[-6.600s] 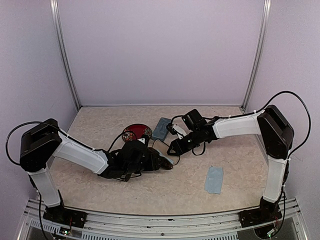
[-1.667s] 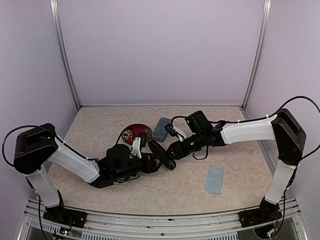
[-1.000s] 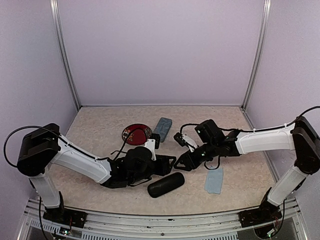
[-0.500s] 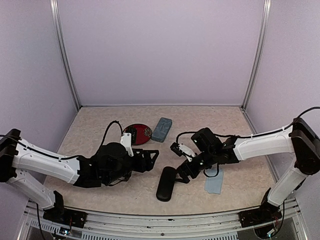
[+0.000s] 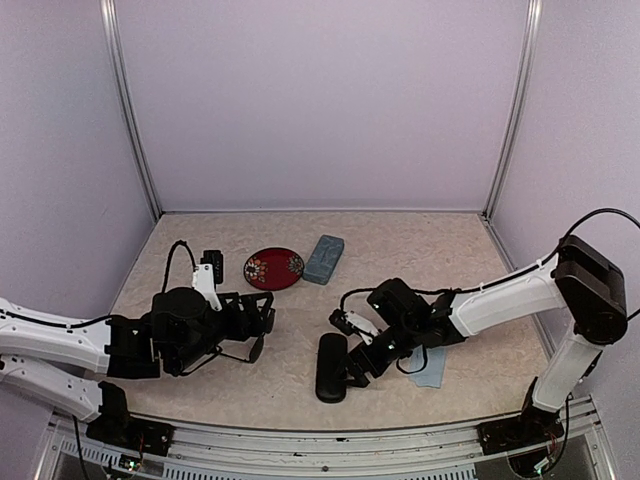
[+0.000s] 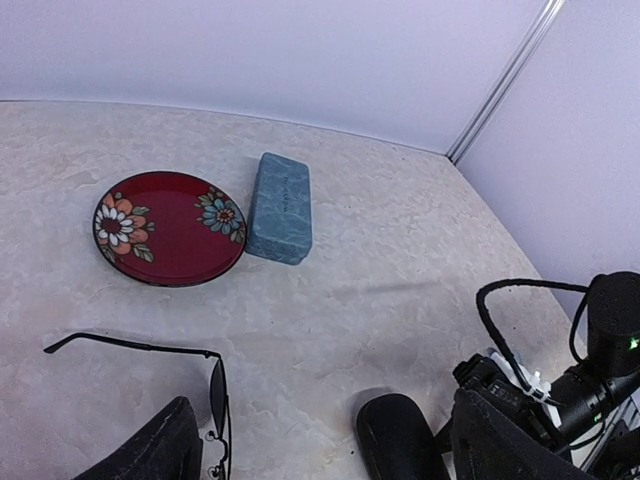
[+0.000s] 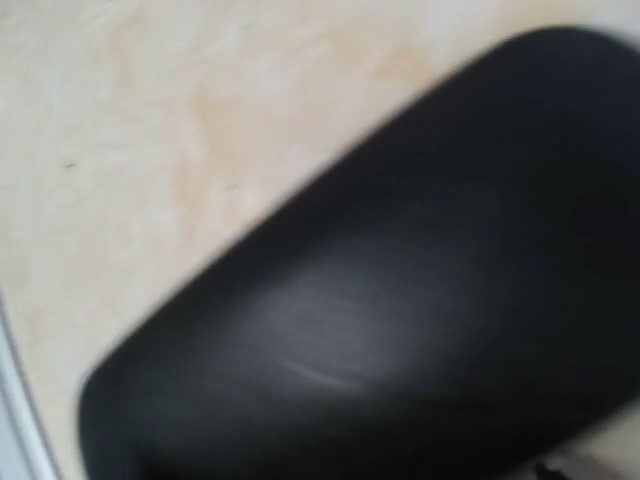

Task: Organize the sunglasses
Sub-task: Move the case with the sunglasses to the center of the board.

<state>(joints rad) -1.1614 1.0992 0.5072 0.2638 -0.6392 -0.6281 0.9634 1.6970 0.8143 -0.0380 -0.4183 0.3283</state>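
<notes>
One pair of sunglasses [image 6: 216, 384], the thin black-framed kind with dark lenses, lies on the table [image 5: 200, 240] on the near side of the red flowered plate [image 5: 274, 268], towards the arm bases and a little to the plate's left. In the left wrist view one of its temples stretches out long and straight above the stone-patterned surface, apart from the plate's rim.

The left gripper [image 6: 325, 430] hangs high over that same stretch in front of the plate, its jaws spread wide and holding nothing. One finger sits well above the sunglasses' lens.

A blue-grey rectangular case [image 5: 323, 259] lies closed right against the plate's right rim, angled slightly, on the side nearer the back wall.

Well apart from the plate, forward and to its right, a black oval case [image 5: 330, 367] lies closed with its long axis running front to back. The right gripper [image 5: 356, 366] is down at the right flank of this case, close against it. The right wrist camera shows only a blurred black curve of the case filling the view, with no fingers visible, but its jaws stand wide and do not grip the case.

Farther right of the plate than the black case, a pale blue cloth [image 5: 433, 372] shows partly under the right arm.
</notes>
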